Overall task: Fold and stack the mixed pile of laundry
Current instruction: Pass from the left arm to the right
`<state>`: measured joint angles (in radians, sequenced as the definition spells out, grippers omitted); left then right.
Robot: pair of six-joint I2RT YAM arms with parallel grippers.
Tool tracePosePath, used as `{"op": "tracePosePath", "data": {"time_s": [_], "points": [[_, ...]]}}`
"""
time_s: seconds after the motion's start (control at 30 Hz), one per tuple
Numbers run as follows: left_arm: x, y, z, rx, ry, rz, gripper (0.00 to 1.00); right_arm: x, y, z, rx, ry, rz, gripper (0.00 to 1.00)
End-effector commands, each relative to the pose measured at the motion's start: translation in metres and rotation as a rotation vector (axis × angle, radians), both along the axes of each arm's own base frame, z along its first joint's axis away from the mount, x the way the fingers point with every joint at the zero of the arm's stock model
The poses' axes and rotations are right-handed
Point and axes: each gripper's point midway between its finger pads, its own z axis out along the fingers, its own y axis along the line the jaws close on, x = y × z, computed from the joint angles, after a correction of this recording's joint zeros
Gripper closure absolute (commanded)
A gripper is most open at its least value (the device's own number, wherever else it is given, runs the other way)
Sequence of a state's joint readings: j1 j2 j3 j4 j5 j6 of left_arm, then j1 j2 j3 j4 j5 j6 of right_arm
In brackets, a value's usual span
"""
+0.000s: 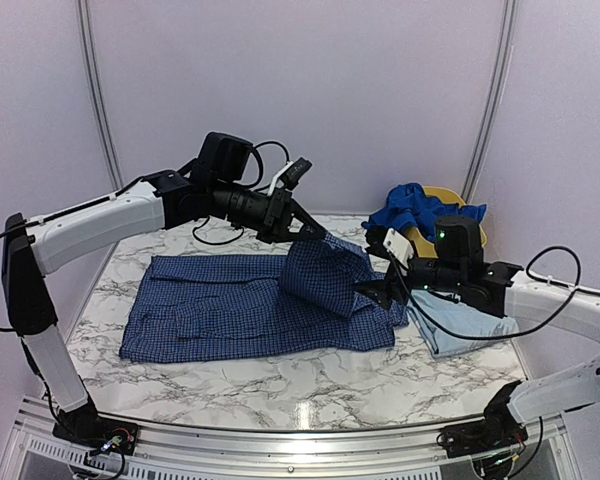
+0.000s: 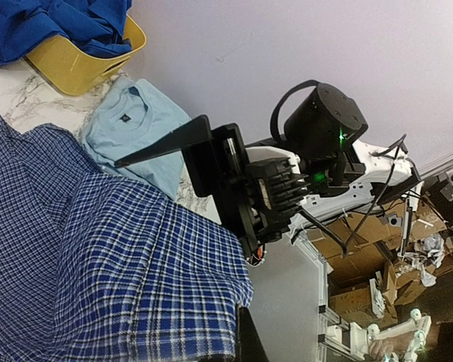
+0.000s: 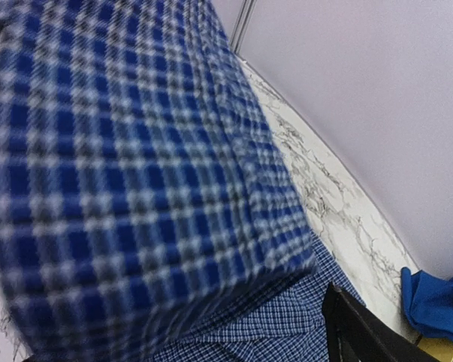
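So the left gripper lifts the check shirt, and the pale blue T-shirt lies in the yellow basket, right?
Not quite: the pale blue T-shirt lies on the table beside the yellow basket, not in it, as the left wrist view shows. The left gripper does lift the check shirt.

We are looking at a robot lab booth. We are seeing plain white wall panels (image 1: pixel 300 90), a metal-edged table (image 1: pixel 310 385) and cardboard boxes (image 2: pixel 362 264) outside.
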<state>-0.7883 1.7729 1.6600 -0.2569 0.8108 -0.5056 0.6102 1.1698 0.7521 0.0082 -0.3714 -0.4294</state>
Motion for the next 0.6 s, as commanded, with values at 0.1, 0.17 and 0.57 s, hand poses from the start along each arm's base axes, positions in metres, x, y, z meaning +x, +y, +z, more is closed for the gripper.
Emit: {"op": "tracePosePath", "data": {"time_s": [0.1,0.17,0.57], "points": [[-0.008,-0.005,0.011,-0.061,0.01,-0.071,1.0,0.02,0.033,0.045,0.018,-0.164,0.051,0.34],[-0.006,-0.003,0.007,-0.054,0.022,-0.067,1.0,0.018,0.041,0.051,0.022,-0.163,0.073,0.47],[0.047,0.026,0.022,-0.034,-0.108,0.159,0.59,0.034,0.043,0.094,0.045,-0.225,-0.002,1.0]]}}
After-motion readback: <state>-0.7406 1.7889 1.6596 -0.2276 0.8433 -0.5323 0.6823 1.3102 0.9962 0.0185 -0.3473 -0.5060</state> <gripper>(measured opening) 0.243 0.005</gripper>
